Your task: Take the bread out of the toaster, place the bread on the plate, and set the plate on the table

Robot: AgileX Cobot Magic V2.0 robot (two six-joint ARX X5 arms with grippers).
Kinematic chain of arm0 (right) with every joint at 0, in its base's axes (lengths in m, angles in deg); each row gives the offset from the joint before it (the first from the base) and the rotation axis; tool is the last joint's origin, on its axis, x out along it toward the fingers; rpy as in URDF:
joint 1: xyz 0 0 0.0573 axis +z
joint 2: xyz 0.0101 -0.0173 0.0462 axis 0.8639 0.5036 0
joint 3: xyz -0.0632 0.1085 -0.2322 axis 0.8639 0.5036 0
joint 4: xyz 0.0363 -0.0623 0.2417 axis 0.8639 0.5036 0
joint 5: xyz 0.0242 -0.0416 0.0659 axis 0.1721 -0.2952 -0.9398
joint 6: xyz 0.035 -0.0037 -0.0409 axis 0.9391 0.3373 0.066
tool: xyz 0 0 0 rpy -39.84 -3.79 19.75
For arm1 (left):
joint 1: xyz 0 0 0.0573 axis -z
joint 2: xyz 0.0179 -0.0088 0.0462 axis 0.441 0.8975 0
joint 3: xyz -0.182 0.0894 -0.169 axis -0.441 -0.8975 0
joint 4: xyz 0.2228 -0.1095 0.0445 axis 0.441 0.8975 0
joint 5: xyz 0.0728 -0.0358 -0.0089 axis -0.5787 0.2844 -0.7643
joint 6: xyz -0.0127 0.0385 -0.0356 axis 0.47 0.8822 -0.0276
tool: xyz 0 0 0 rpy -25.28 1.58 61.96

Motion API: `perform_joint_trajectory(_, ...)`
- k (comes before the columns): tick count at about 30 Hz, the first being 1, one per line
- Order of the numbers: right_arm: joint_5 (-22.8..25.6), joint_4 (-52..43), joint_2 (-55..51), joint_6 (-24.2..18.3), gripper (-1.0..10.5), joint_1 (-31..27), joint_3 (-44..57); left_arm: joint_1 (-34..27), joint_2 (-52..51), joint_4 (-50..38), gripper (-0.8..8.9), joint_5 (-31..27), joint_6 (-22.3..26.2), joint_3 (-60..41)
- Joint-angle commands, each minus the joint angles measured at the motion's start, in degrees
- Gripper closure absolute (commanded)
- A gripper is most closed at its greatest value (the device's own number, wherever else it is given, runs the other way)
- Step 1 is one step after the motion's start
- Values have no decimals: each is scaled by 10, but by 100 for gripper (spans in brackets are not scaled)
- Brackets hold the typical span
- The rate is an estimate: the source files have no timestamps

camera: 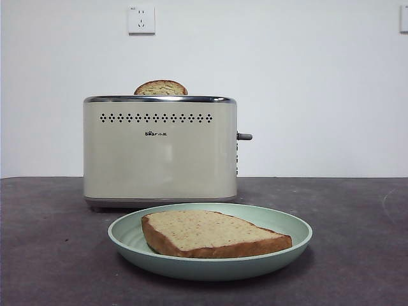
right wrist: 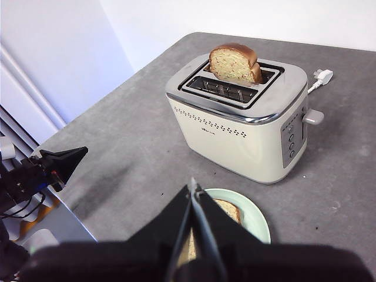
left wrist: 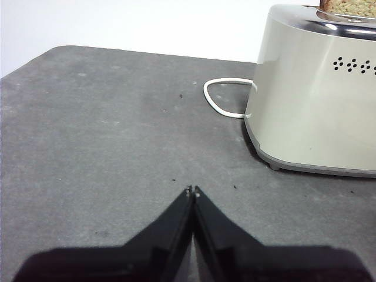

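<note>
Bread (camera: pixel 213 234) flat on mint plate (camera: pixel 127 237)

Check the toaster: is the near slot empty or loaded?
Empty: the toaster shows bare wire guides in its near slot; one slice stands in the far slot.

Even soft light, sharp focus, faint shadows

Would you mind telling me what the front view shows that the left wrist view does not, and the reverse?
Only the front view shows the plate on the table, with a bread slice lying on it, and the wall socket. Only the left wrist view shows the left end effector, shut and empty, and the white cord. Both show the toaster with a second slice standing in it.
</note>
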Motion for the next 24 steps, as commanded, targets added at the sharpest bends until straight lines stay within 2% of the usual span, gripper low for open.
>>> perform_joint_trajectory(1, 2, -3, -1, -1, 946, 1, 1, -2, -2, -3, 814, 1, 6, -7)
perform_joint_trajectory(7, 1, -3, -1, -1, 946, 1, 1, -2, -2, -3, 815, 1, 6, -7)
perform_joint_trajectory(9, 7, -5, -1, -36, 946, -2, 1, -2, -2, -3, 815, 1, 6, -7)
perform_joint_trajectory(11, 21, -4, 7, -56, 946, -14, 1, -2, -2, -3, 815, 1, 6, -7)
perform_joint_trajectory(14, 70, -20, 21, -55, 946, -52, 10, -2, -2, -3, 814, 1, 6, -7)
perform_joint_trajectory(16, 96, -65, 22, -36, 946, -85, 35, -2, -2, -3, 815, 1, 6, -7)
perform_joint_trajectory(20, 103, -224, -12, -6, 946, -137, 142, -2, -2, -3, 815, 1, 6, -7)
perform_joint_trajectory(24, 165, -393, -75, -3, 946, -158, 298, -2, -2, -3, 815, 1, 6, -7)
